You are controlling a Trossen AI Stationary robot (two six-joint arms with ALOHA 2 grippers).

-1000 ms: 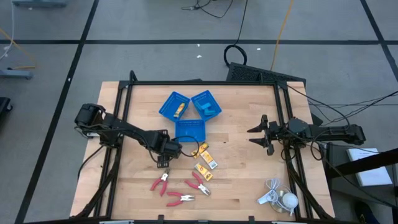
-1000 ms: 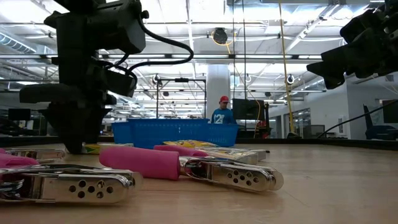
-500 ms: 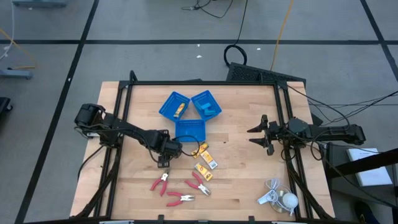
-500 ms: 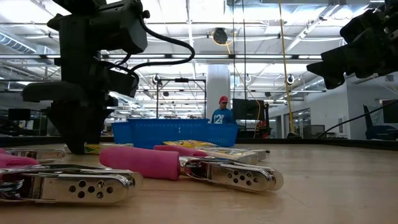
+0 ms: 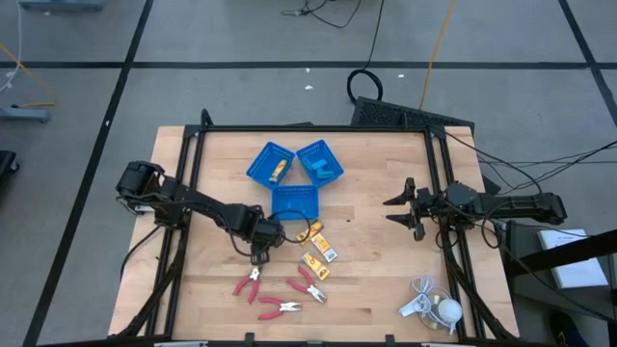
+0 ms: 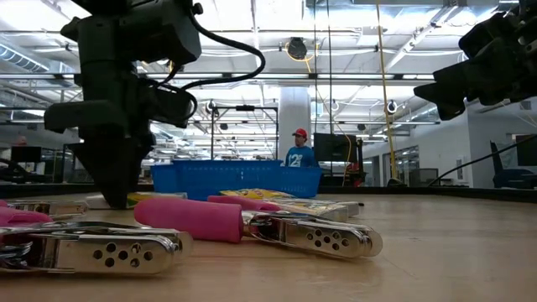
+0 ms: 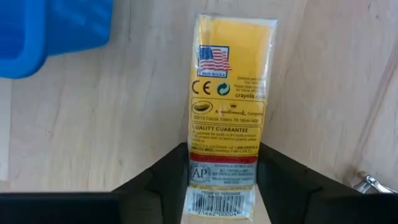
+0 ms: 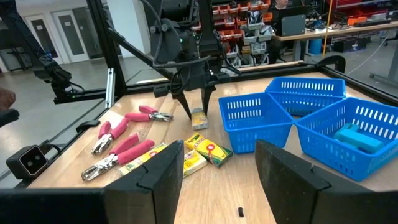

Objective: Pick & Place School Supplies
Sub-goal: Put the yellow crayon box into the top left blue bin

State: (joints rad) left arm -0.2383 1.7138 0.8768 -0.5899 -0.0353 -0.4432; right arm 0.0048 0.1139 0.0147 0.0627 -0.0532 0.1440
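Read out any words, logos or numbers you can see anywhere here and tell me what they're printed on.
All on the yellow packet between the left gripper fingers:
"CE" mark
"crayola.com"
"QUALITY GUARANTEE"
"AP" seal
A flag sits above these; its caption, the fine print and the barcode digits are too small to read.
The packets seen from the right wrist are too blurred to read.

On the yellow packet (image 7: 227, 112) in the left wrist view we read "crayola.com", a "CE" mark, a recycling sign, "QUALITY GUARANTEE", an "AP" seal, a flag emblem and a barcode whose digits are cut off. The finer print we cannot make out. In the low view, the person (image 6: 298, 153) behind the blue trays (image 6: 235, 179) wears a shirt with white characters too small for us to read.
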